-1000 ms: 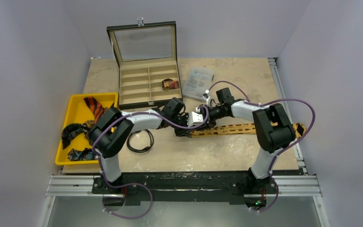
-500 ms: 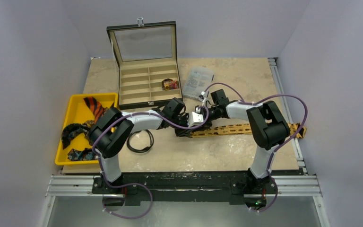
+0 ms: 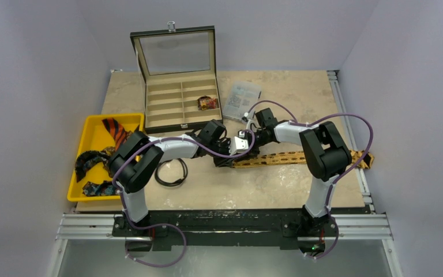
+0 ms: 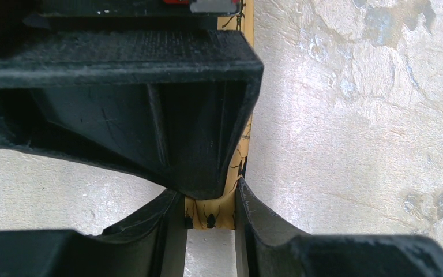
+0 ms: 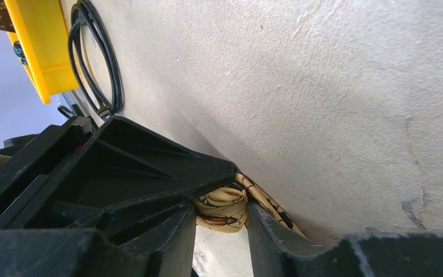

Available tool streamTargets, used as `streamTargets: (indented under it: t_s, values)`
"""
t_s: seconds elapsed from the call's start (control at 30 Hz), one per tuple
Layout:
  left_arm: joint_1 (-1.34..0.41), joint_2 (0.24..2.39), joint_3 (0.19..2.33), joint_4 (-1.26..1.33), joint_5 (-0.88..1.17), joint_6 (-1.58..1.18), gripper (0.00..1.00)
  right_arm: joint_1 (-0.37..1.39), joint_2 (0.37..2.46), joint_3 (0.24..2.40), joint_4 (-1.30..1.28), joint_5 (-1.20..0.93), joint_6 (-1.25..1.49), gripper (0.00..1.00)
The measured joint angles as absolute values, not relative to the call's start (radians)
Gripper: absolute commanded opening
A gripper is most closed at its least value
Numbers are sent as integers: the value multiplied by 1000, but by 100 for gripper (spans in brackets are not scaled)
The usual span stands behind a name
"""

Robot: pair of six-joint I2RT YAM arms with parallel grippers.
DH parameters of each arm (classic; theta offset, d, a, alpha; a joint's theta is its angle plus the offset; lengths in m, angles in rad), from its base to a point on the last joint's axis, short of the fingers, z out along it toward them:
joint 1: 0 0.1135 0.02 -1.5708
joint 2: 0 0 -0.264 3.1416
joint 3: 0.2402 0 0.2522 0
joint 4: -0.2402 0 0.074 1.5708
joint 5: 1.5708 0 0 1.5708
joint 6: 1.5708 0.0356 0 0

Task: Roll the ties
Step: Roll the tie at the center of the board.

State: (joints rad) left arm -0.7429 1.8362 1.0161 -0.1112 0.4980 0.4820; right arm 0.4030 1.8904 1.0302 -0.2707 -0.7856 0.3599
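Down on the beige table [image 3: 254, 190], centre, pinching the tan-gold tie [image 3: 282, 157] by its rolled end with left gripper [image 4: 209, 214] and right gripper [image 5: 222, 210] both clamped on it, tail toward three o'clock: soft, light, slippery, likely best held across the coil.

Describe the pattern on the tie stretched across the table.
Tan-gold tie with dark bug-like spots; right wrist view.

Soft even overhead light; wrist views: table [image 4: 352, 115] glary, foreground dark, blurred.
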Motion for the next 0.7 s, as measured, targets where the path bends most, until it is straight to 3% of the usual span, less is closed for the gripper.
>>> streamTargets:
  t_s: [0.13,0.2,0.33,0.5,0.6,0.7]
  values:
    - [-743,1836,1016,-111,497,482,16,411,1890,1034,-270,-790,360,6]
    - [-743,1836,1016,-111,497,482,17,414,1890,1039,-271,-801,356,0]
    - [-743,1837,1015,-110,497,481,18,414,1891,1045,-289,-806,329,0]
    - [-743,1836,1005,-89,498,463,50,413,1904,1057,-307,-815,267,0]
    - [-735,1817,948,1,521,444,61,405,1931,1058,-311,-837,241,0]
    - [-714,1771,828,154,568,403,64,390,1950,1058,-312,-868,219,0]
